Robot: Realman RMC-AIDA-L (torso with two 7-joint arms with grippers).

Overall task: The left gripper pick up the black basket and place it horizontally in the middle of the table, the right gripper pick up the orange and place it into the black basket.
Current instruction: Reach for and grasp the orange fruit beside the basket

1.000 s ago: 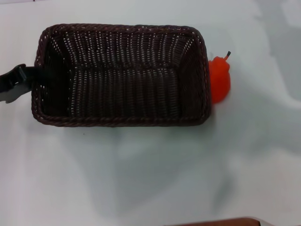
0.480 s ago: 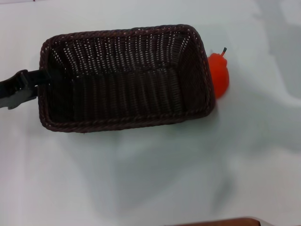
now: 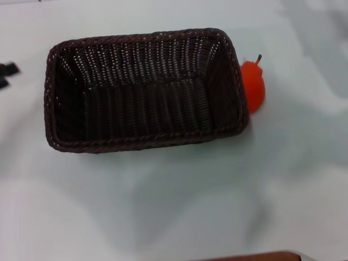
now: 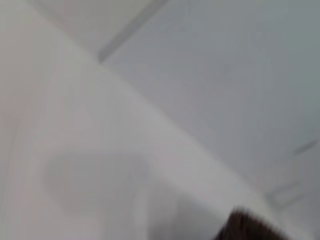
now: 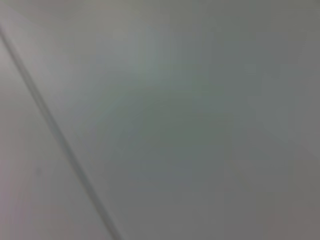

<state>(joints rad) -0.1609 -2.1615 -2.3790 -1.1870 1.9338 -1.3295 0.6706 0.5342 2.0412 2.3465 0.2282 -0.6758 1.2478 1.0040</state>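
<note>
The black basket (image 3: pixel 144 89) lies lengthwise on the white table (image 3: pixel 174 206), open side up and empty. A corner of it also shows in the left wrist view (image 4: pixel 252 227). The orange (image 3: pixel 253 87) rests on the table against the basket's right end, outside it. My left gripper (image 3: pixel 6 75) shows only as two dark fingertips at the far left edge of the head view, apart from the basket, with a gap between them and nothing held. My right gripper is out of view.
A brown edge (image 3: pixel 255 256) shows at the bottom of the head view. The right wrist view shows only a plain grey surface (image 5: pixel 190 120) with a thin dark line across it.
My left gripper has let go of the basket's left end and pulled back to the left edge of the view. The basket and the orange stay where they were half a second ago.
</note>
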